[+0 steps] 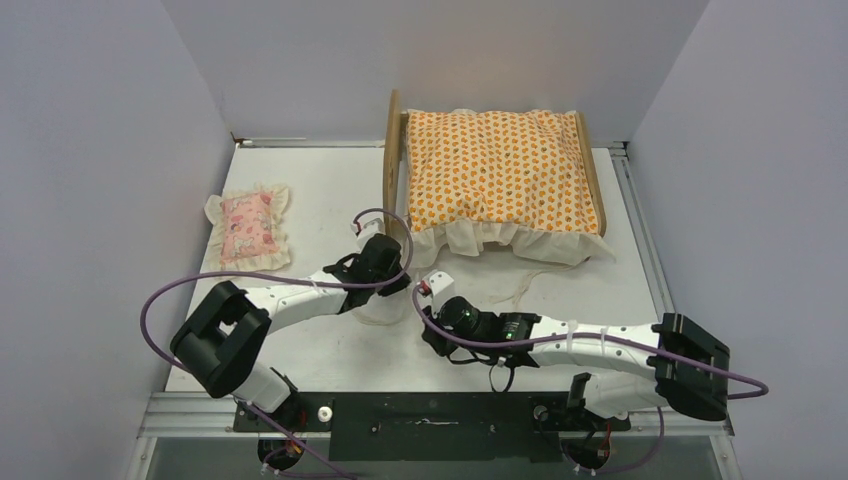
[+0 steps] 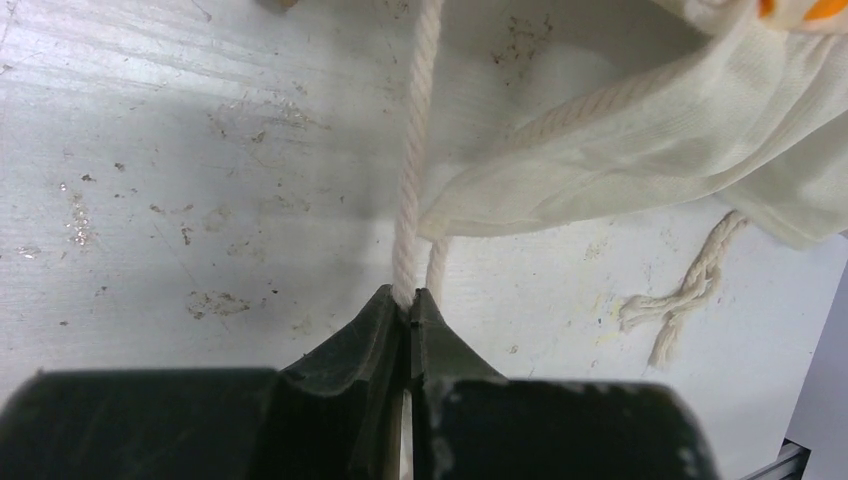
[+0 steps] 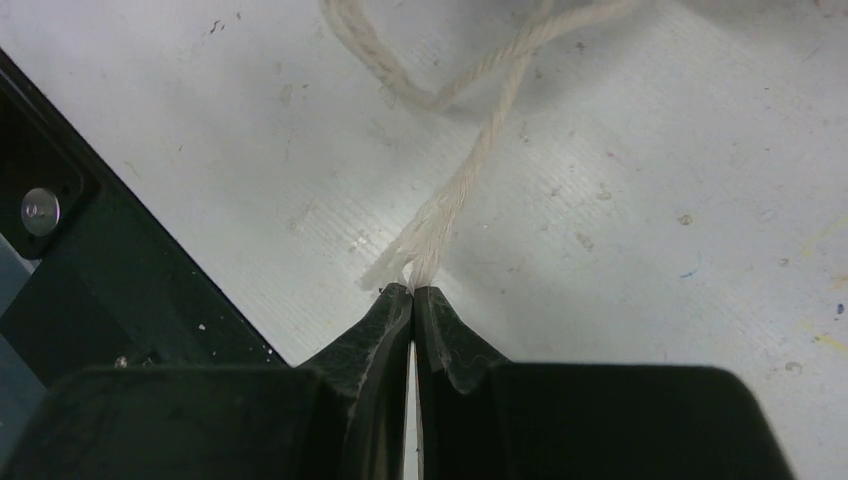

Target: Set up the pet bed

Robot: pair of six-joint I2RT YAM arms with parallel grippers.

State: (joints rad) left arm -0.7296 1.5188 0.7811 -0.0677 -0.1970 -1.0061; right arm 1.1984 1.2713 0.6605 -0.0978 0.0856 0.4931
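Observation:
The pet bed, a light wooden frame, stands at the back of the table. The orange-patterned cushion lies on it, its cream ruffle hanging over the near side and hiding the bed's base. My left gripper is by the ruffle's near left corner, shut on a white cord that runs up past the ruffle fabric. Close beside it, my right gripper is shut on the frayed end of a white cord lying on the table.
A small pink frilled pillow lies at the left of the table. A loose knotted cord end rests on the table under the ruffle. The black rail of the near table edge is on the near side of my right gripper. Walls close in on three sides.

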